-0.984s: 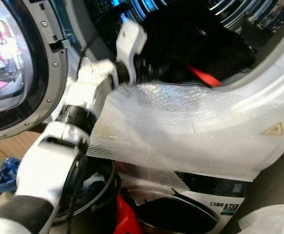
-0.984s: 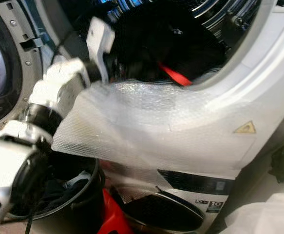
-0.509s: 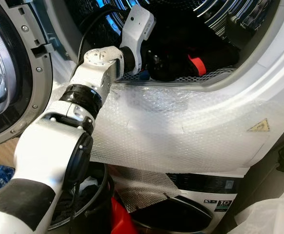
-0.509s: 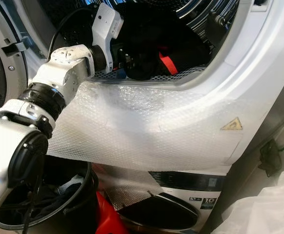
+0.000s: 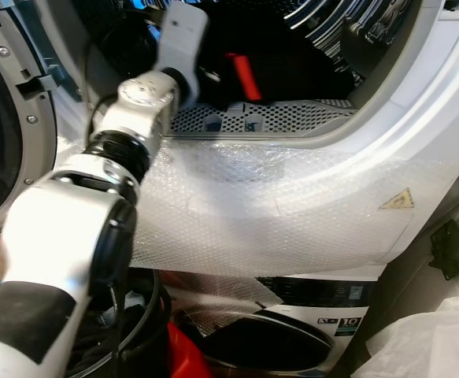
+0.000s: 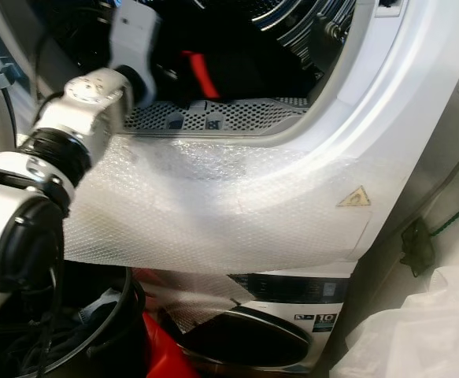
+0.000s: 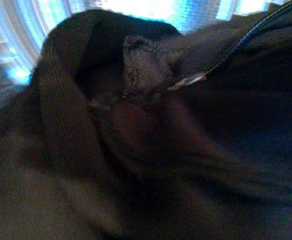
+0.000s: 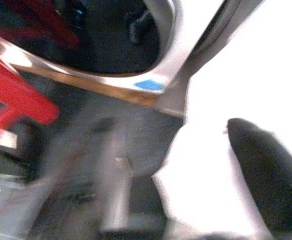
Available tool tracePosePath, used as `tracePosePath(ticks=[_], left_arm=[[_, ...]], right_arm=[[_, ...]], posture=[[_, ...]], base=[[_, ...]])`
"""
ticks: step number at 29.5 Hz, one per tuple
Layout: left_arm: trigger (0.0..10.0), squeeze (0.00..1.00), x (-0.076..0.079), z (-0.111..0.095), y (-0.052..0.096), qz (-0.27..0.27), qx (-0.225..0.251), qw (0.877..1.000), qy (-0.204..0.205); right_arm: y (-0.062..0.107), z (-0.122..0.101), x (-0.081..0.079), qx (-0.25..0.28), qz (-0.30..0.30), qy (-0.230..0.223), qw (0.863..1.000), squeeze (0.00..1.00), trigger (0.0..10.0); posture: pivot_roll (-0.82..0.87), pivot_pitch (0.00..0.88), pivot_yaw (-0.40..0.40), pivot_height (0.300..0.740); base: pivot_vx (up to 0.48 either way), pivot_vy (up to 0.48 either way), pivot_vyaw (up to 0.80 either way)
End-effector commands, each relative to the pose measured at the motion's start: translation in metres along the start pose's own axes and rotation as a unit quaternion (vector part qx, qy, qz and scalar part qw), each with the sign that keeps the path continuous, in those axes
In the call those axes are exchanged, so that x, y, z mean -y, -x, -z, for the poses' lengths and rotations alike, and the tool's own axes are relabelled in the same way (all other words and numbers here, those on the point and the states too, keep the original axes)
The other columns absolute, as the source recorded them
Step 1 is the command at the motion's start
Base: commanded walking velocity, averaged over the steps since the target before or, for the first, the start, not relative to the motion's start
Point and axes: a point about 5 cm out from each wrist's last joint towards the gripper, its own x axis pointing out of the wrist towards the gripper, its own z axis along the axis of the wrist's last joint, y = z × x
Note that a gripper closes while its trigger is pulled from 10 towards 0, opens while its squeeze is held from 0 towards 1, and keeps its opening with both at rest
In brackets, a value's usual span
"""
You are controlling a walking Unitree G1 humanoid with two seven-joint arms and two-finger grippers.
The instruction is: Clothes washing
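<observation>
The washing machine's drum stands open in front of me, with dark clothes and a red strip of cloth inside. My left arm reaches up over the lip into the left side of the opening, its white wrist blurred. The left gripper beyond it is lost against the dark laundry. A dark garment with a zip sits very close in the left wrist view. My right gripper hangs low near the floor, blurred.
Bubble wrap hangs over the machine's front below the perforated grey lip. The round door is swung open at left. Under my arm stands a black basket beside something red. A white plastic bag lies at lower right.
My left wrist has swung left and higher in the opening. The dark clothes and red strip sit further back, baring the perforated lip. The camera has shifted too.
</observation>
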Motion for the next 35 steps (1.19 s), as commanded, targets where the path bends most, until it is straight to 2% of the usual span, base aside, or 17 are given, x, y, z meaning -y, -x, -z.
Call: tracePosePath(ticks=[1,3,4,5,7,10,11,12,13,16,19,24,25,27,30,34,35], left_arm=[[10.0,0.00,-0.012,0.000,0.002,-0.032,-0.010,0.999,0.013],[10.0,0.00,-0.003,0.008,0.002,0.020,-0.026,0.999,0.020],[10.0,0.00,-0.003,0.008,0.002,0.020,-0.026,0.999,0.020],[10.0,0.00,0.013,0.011,0.001,0.091,-0.028,0.995,0.009],[10.0,0.00,0.030,0.009,0.001,0.170,-0.023,0.985,0.002],[10.0,0.00,0.042,0.004,0.003,0.237,-0.010,0.971,0.014],[10.0,0.00,0.049,-0.002,0.004,0.286,0.003,0.958,0.008],[10.0,0.00,0.050,-0.004,0.005,0.300,0.008,0.954,0.006],[10.0,0.00,0.055,-0.016,0.006,0.343,0.032,0.938,0.028],[10.0,0.00,0.061,-0.038,0.008,0.391,0.075,0.917,0.022],[10.0,0.00,0.062,-0.048,0.010,0.406,0.096,0.909,0.003],[10.0,0.00,0.058,-0.052,0.013,0.427,0.106,0.898,-0.029],[10.0,0.00,0.056,-0.055,0.012,0.416,0.111,0.902,-0.042],[10.0,0.00,0.047,-0.059,0.009,0.365,0.110,0.922,-0.067],[10.0,0.00,0.040,-0.060,0.007,0.333,0.101,0.934,-0.076],[10.0,0.00,0.032,-0.061,0.012,0.376,0.086,0.921,-0.057],[10.0,0.00,0.030,-0.056,0.013,0.384,0.082,0.917,-0.066]], right_arm=[[0.026,0.051,-0.009,-0.100,-0.020,0.010,0.995,0.00,10.0],[0.026,0.051,-0.008,-0.100,-0.017,0.008,0.995,0.00,10.0],[0.026,0.051,-0.008,-0.100,-0.017,0.008,0.995,0.00,10.0],[0.026,0.051,-0.007,-0.099,-0.016,0.009,0.995,0.00,10.0],[0.024,0.048,-0.007,-0.098,-0.017,0.009,0.995,0.00,10.0],[0.021,0.045,-0.008,-0.097,-0.016,0.008,0.995,0.00,10.0],[0.019,0.041,-0.010,-0.090,-0.020,0.009,0.996,0.00,10.0],[0.018,0.040,-0.010,-0.088,-0.022,0.010,0.996,0.00,10.0],[0.016,0.037,-0.012,-0.084,-0.025,0.010,0.996,0.00,10.0],[0.012,0.026,-0.016,-0.057,-0.033,-0.008,0.998,0.00,10.0],[0.003,0.002,-0.020,0.003,-0.044,-0.042,0.998,0.00,10.0],[-0.007,-0.023,-0.032,0.032,-0.081,-0.047,0.995,0.00,10.0],[-0.009,-0.028,-0.036,0.034,-0.088,-0.050,0.994,0.00,10.0],[-0.011,-0.036,-0.044,0.036,-0.105,-0.045,0.993,0.00,10.0],[-0.013,-0.042,-0.049,0.037,-0.110,-0.048,0.992,0.00,10.0],[-0.016,-0.049,-0.058,0.030,-0.112,-0.054,0.992,0.00,10.0],[-0.017,-0.051,-0.060,0.028,-0.110,-0.056,0.992,0.00,10.0]], posture=[[-0.26,0.080,0.102,0.740],[-0.26,0.075,0.102,0.740],[-0.26,0.075,0.102,0.740],[-0.24,0.062,0.098,0.740],[-0.23,0.059,0.097,0.740],[-0.23,0.049,0.096,0.740],[-0.22,0.042,0.093,0.740],[-0.22,0.042,0.093,0.740],[-0.20,0.032,0.090,0.740],[-0.18,0.024,0.087,0.740],[-0.17,0.030,0.094,0.740],[-0.14,0.028,0.102,0.740],[-0.13,0.031,0.105,0.740],[-0.11,0.029,0.114,0.740],[-0.09,0.020,0.123,0.740],[-0.05,0.000,0.142,0.740],[-0.04,0.000,0.149,0.740]], base=[[0.000,0.000,0.00],[0.000,0.000,0.00],[0.000,0.000,0.00],[0.000,0.000,0.00],[0.000,0.000,0.00],[0.000,0.000,0.00],[0.000,0.000,0.00],[0.000,0.000,0.00],[0.000,0.000,0.00],[0.000,0.000,0.00],[0.000,0.000,0.00],[0.000,0.000,0.00],[0.000,0.000,0.00],[0.000,0.000,0.00],[0.000,0.000,0.00],[0.000,0.000,0.00],[0.000,0.000,0.00]])
